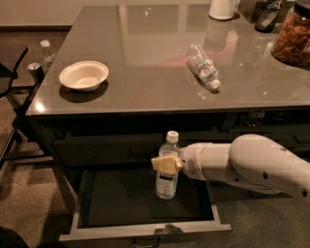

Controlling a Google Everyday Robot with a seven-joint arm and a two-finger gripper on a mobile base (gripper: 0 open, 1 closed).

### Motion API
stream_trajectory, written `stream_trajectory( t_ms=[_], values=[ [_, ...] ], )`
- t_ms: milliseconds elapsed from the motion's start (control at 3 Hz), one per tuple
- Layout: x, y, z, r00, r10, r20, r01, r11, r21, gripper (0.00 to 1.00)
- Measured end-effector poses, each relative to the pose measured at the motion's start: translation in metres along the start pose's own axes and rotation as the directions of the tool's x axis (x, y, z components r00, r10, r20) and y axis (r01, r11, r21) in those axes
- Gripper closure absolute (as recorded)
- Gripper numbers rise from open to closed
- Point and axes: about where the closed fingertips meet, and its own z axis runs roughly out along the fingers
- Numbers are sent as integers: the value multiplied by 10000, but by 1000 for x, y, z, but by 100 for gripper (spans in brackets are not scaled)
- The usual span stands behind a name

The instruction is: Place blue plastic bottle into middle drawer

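Over the open drawer: the blue plastic bottle [166, 180] was held upright, white cap on top, with its lower part seen against the dark inside of the middle drawer [145, 231].
Bottles counted: three were seen. One was held, one smaller ribbed bottle [202, 65] was lying on its side on the desk [145, 43], and one small bottle [47, 52] was standing beyond the desk's left edge.
Bowls counted: one white bowl [84, 75] was set on the left part of the desk, well apart from the lying bottle.
Drawers counted: one was pulled out; one closed front was seen above it.
Claw: the claw [165, 163] was closed narrowly around the held bottle, just below its shoulder, with its pale fingers [162, 163] pressed against the plastic and nothing else touched.
Arm: the white arm [242, 162] was stretched in from the right and cut off at the right edge.
Hidden: part of the bottle's body was covered by the fingers; whether its base was resting on the drawer floor could not be told.
Cut off: a jar of brown food [293, 31] was clipped at the right edge, and a white container [223, 8] at the top.
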Motion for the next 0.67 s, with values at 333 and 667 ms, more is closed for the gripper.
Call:
stream_trajectory(
  t_ms=[333, 667],
  values=[
    [0, 0, 0, 10000, 1, 0, -1, 10000, 1, 100],
    [15, 0, 14, 9986, 511, 95, -514, 9982, 315, 100]
  ],
)
